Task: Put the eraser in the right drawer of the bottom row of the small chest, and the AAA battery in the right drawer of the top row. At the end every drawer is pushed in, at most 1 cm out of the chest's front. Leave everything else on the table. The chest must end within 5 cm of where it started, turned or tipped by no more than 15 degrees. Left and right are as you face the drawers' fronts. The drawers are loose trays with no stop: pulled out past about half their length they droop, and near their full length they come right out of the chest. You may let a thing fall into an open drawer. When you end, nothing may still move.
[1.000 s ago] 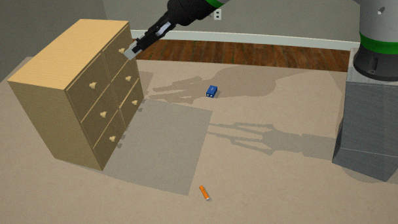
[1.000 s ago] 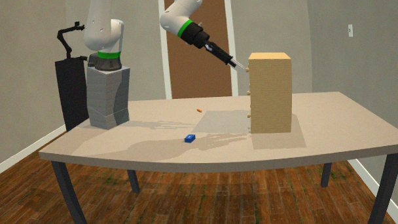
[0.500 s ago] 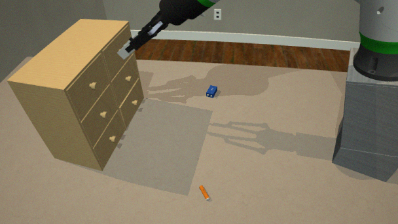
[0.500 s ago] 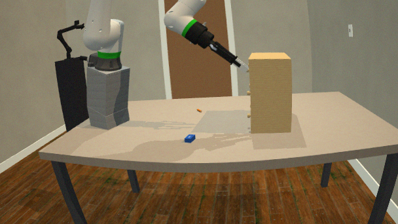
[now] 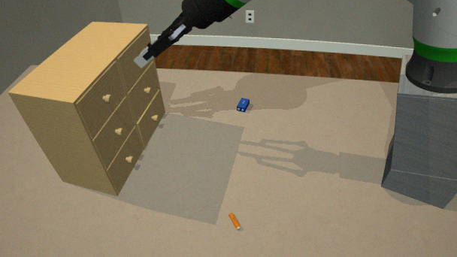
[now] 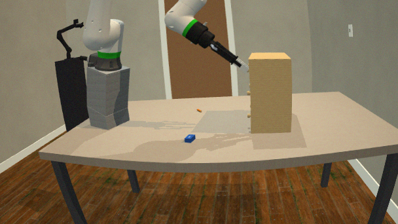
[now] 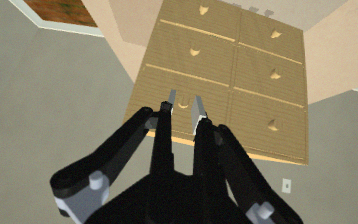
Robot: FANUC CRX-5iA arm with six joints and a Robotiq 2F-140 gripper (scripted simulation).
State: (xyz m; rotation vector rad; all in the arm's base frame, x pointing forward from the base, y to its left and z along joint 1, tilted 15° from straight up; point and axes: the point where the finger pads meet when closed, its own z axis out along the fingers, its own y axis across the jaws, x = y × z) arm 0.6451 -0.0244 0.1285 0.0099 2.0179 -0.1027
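Observation:
The small wooden chest [image 5: 86, 103] stands at the left of the table, with all of its drawers pushed in. My gripper [image 5: 144, 57] is at the front of the right drawer of the top row. In the wrist view its fingers stand a little apart on either side of that drawer's knob [image 7: 182, 105], with gaps showing, and hold nothing. The blue eraser [image 5: 243, 104] lies on the table in front of the chest. The orange AAA battery [image 5: 234, 221] lies nearer the table's front edge. Both also show in the exterior view, eraser [image 6: 190, 138] and battery [image 6: 198, 110].
The robot's grey pedestal [image 5: 425, 140] stands at the right of the table. A black stand [image 6: 70, 90] is behind it. The chest [image 6: 270, 93] sits well in from the table's edges.

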